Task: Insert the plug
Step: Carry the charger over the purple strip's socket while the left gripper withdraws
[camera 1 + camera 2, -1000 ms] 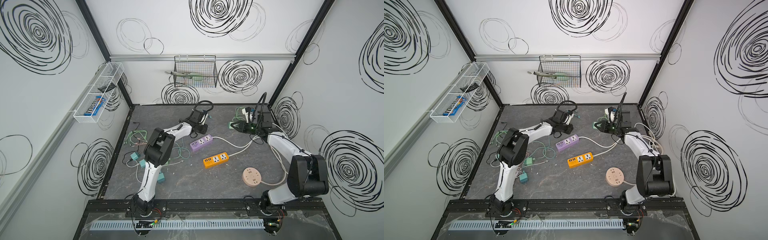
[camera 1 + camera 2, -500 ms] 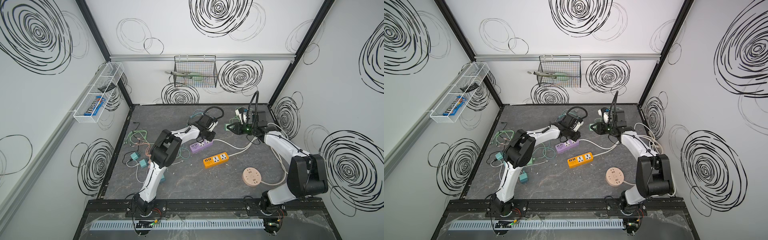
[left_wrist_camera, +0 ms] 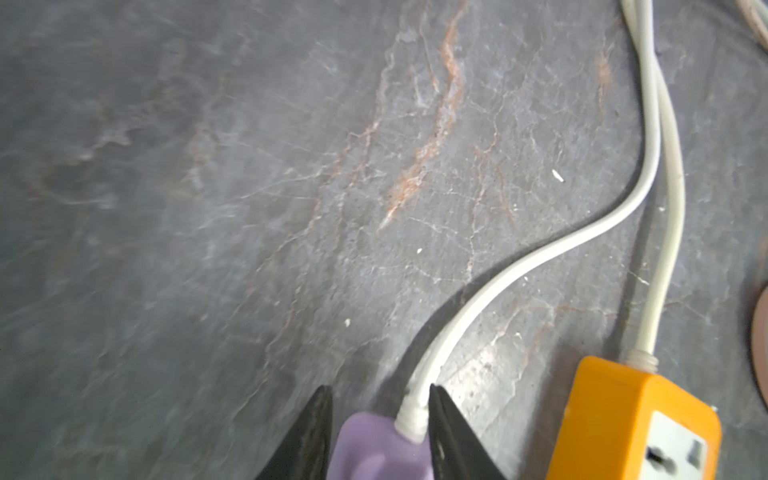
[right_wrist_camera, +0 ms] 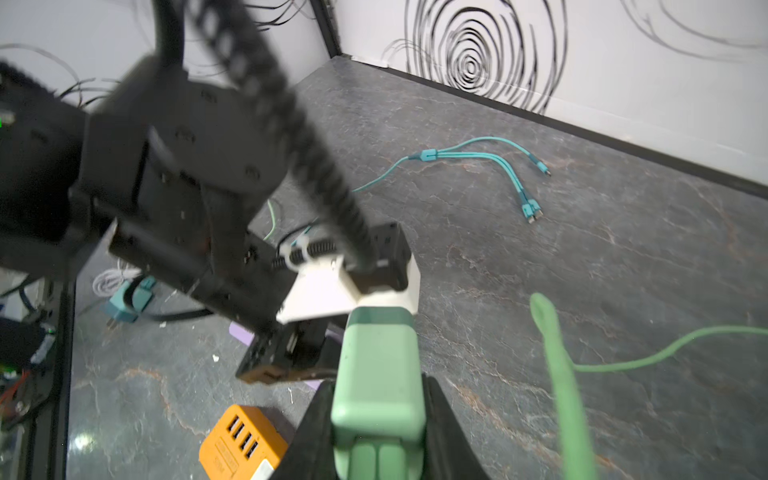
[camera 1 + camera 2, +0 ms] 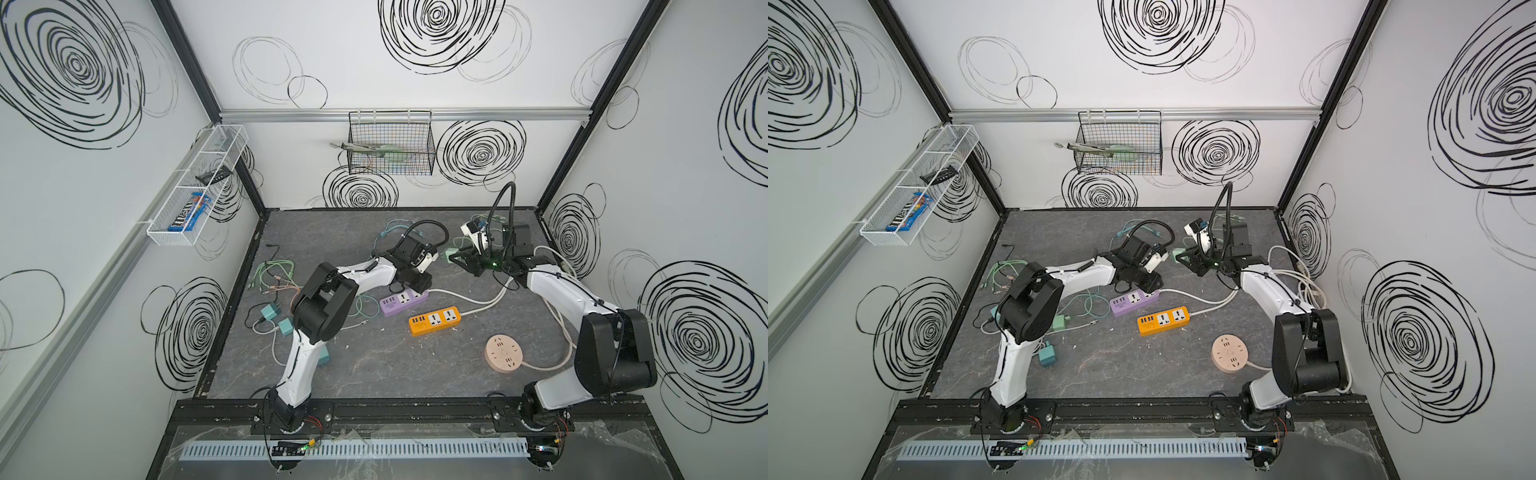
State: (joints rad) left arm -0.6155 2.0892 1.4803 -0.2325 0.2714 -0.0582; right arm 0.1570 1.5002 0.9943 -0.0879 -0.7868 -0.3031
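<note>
Right gripper (image 4: 376, 384) pinches the green plug (image 4: 376, 353) for insertion; left gripper (image 3: 379, 388), jaws spread, straddles the purple power strip (image 3: 374, 449) between them, likely to steady it.

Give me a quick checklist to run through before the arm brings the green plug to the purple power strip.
1. Green plug gripped in the right jaws: ok.
2. Purple power strip between the left jaws: ok.
3. Left jaws clamped firmly on it: cannot tell.
4. Strip's socket empty: ok.
5. Plug above that socket: not ok, it is held off to one side of the strip.
6. Prongs pointing down: cannot tell.
</note>
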